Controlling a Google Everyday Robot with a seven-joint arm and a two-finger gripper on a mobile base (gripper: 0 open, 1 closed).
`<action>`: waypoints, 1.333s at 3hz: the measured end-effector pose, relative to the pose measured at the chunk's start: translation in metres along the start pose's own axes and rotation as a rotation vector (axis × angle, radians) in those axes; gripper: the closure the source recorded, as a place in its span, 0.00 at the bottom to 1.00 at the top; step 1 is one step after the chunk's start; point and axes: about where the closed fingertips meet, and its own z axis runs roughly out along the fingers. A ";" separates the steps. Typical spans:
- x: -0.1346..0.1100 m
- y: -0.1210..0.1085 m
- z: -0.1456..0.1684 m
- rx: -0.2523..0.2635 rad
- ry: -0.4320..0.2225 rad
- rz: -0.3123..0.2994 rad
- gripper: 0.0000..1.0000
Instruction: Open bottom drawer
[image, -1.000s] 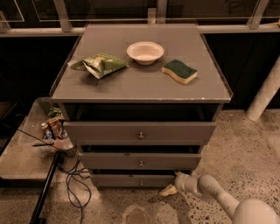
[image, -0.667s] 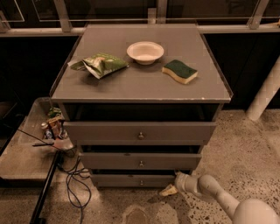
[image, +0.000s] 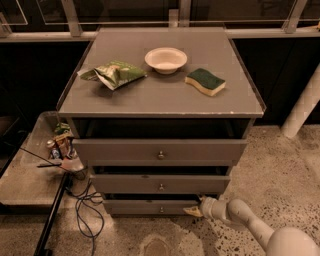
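Note:
The grey cabinet (image: 160, 97) has three drawers with small round knobs. The bottom drawer (image: 150, 207) is the lowest and slimmest front, near the floor, with its knob (image: 161, 209) at the middle. It stands slightly out, like the two drawers above it. My gripper (image: 194, 210) comes in from the lower right on a white arm (image: 240, 220) and sits low at the right end of the bottom drawer's front, right of the knob.
On the cabinet top lie a green chip bag (image: 114, 74), a white bowl (image: 166, 59) and a green-and-yellow sponge (image: 205, 81). A low tray with small items (image: 62, 147) and loose cables (image: 85, 210) are at the left. A white post (image: 302, 107) stands at the right.

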 end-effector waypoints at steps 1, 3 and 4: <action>0.000 0.000 0.000 0.000 0.000 0.000 0.65; -0.003 -0.002 -0.006 0.000 0.000 0.000 1.00; -0.002 -0.003 -0.007 0.000 0.000 0.000 1.00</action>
